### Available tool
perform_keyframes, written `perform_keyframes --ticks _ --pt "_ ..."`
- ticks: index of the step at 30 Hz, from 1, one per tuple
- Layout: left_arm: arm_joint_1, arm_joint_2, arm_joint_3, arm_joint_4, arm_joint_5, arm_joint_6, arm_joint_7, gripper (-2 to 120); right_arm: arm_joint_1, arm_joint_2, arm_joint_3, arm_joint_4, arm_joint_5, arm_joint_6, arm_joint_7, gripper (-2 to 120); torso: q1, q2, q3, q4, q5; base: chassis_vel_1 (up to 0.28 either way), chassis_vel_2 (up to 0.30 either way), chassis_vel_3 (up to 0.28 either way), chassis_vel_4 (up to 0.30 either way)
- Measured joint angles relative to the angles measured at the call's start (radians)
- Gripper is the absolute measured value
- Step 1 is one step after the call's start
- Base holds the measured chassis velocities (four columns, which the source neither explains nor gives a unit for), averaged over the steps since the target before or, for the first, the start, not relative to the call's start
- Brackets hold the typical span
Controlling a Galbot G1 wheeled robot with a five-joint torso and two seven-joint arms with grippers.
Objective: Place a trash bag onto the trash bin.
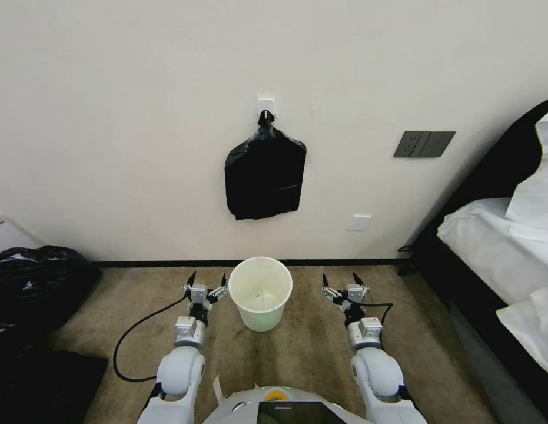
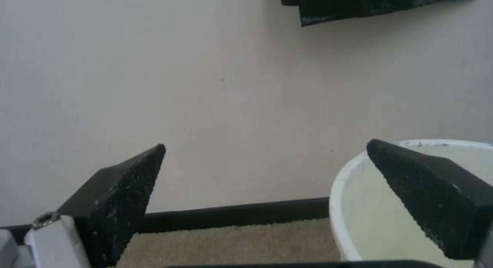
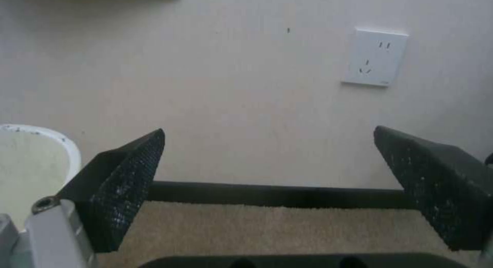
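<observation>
Trash bin (image 1: 260, 292) stands upright on carpet (image 1: 309, 347) near wall baseboard, between both grippers, unlined. Black bag bundle (image 1: 264, 176) hangs knotted on wall hook above bin. Left gripper (image 1: 207, 281) just beside bin's left rim, jaws spread, grasping nothing. Right gripper (image 1: 342, 281) near bin's right side, apart from it, jaws spread, grasping nothing. Big black sacks (image 1: 35, 282) on floor at far left. Bed (image 1: 497, 235) along right. Right wrist view: white wall socket (image 3: 375, 57) straight ahead, bin rim at edge. Left wrist view: bin interior beside fingertip (image 2: 411, 171), bundle's lower edge on wall.

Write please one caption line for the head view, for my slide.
Both open hands, left hand and right hand, flank the unlined trash bin; black bag bundle hangs on the wall.
</observation>
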Motion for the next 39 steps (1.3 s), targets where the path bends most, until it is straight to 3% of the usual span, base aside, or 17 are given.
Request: perform_keyframes --ticks 14,16,18,23,29,39 --pt "0.004 0.002 0.006 -0.004 0.003 -0.004 -0.004 100 -0.002 0.000 0.000 0.001 0.000 0.003 0.001 100 0.000 0.000 0.000 0.0000 0.0000 0.000 0.000 0.000 0.000" --pt "0.031 0.017 0.042 -0.043 0.040 -0.045 -0.040 100 -0.008 0.002 -0.001 0.007 -0.003 0.018 0.006 100 0.000 0.000 0.000 0.0001 -0.0002 0.000 0.000 0.000 0.000" --pt "0.084 0.047 0.117 -0.123 0.113 -0.132 -0.109 100 -0.028 0.013 -0.010 0.034 -0.016 0.072 0.023 100 0.000 0.000 0.000 0.0001 0.0001 0.000 0.000 0.000 0.000" --pt "0.140 0.079 0.195 -0.205 0.165 -0.233 -0.167 100 -0.078 0.038 -0.031 0.101 -0.054 0.210 0.069 100 0.000 0.000 0.000 -0.0001 -0.0004 0.000 0.000 0.000 0.000" --pt "0.142 0.079 0.181 -0.197 0.149 -0.253 -0.170 100 -0.146 0.070 -0.062 0.190 -0.094 0.394 0.127 100 0.000 0.000 0.000 -0.0003 -0.0003 0.000 0.000 0.000 0.000" --pt "0.129 0.088 0.118 -0.190 0.101 -0.250 -0.174 100 -0.159 0.016 -0.097 0.199 -0.015 0.385 0.111 100 0.000 0.000 0.000 0.0000 -0.0001 0.000 0.000 0.000 0.000"
